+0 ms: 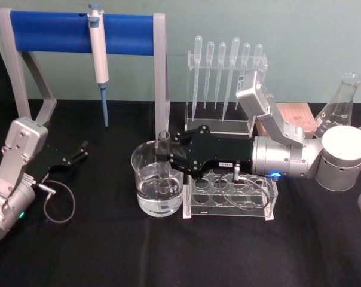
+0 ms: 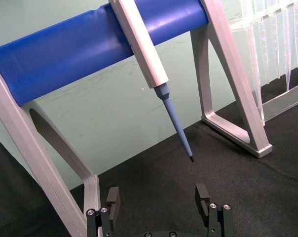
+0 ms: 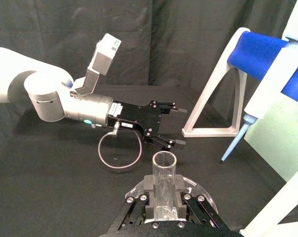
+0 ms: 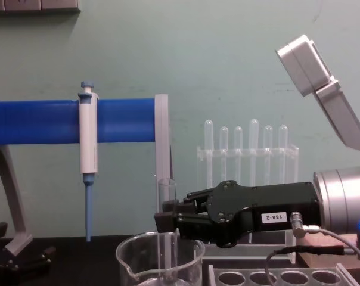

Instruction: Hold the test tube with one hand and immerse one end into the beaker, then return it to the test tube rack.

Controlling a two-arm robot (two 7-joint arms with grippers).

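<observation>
Fingers (image 1: pixel 176 160) of the right gripper (image 1: pixel 165 156) are clamping the test tube (image 1: pixel 164 143) upright inside the beaker (image 1: pixel 146 156), beside the test tube rack (image 1: pixel 228 194), in the head view, likely dipping its closed end in water (image 1: pixel 159 192). Left wrist view is showing the left gripper (image 2: pixel 158 197) open, idling over the bench (image 2: pixel 238 187); chest view is showing the tube's rim above the beaker.

your head camera looks down on the table (image 1: pixel 109 251), your chest camera level and closer; both share the beaker (image 1: pixel 143 179).
</observation>
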